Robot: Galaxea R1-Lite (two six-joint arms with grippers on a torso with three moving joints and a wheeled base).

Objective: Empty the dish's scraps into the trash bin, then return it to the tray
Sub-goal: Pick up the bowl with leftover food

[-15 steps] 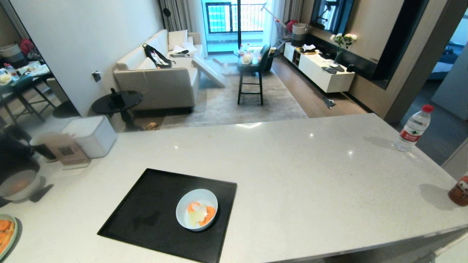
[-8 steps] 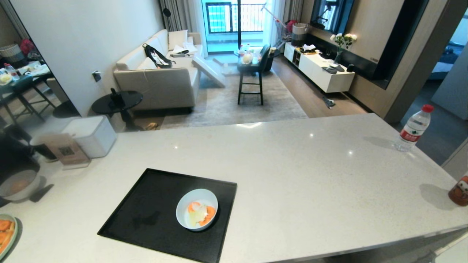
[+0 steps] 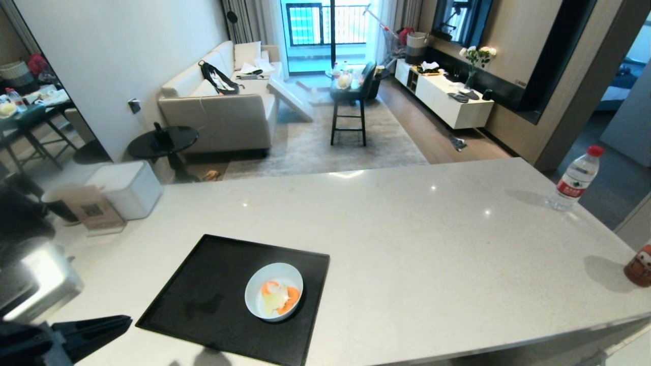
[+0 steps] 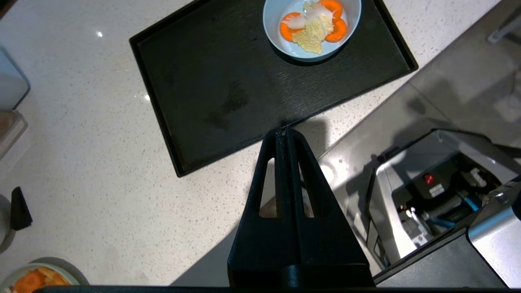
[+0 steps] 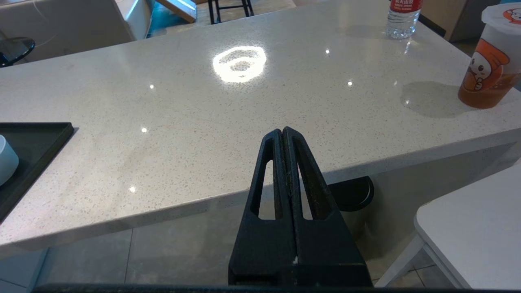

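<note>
The dish (image 3: pixel 273 291), a small pale blue-white bowl, stands on the right part of the black tray (image 3: pixel 203 300). It holds the scraps (image 3: pixel 277 297), orange carrot slices and pale pieces. My left gripper (image 3: pixel 127 321) is shut and empty, low at the front left, just short of the tray's near-left corner. In the left wrist view its tips (image 4: pixel 283 129) hang over the tray's (image 4: pixel 228 93) near edge, well away from the dish (image 4: pixel 311 28). My right gripper (image 5: pixel 282 129) is shut and parked off the counter's front edge. I cannot pick out the trash bin.
A pale-green plate of carrot (image 4: pixel 36 278) sits at the counter's near left. A white box (image 3: pixel 127 188) and a brown card (image 3: pixel 94 208) stand at the back left. A water bottle (image 3: pixel 574 178) and an orange cup (image 3: pixel 640 264) are far right.
My left arm has swung up into the head view from the lower left and now covers the grey bowl and the plate there. The dish and tray have not moved.
</note>
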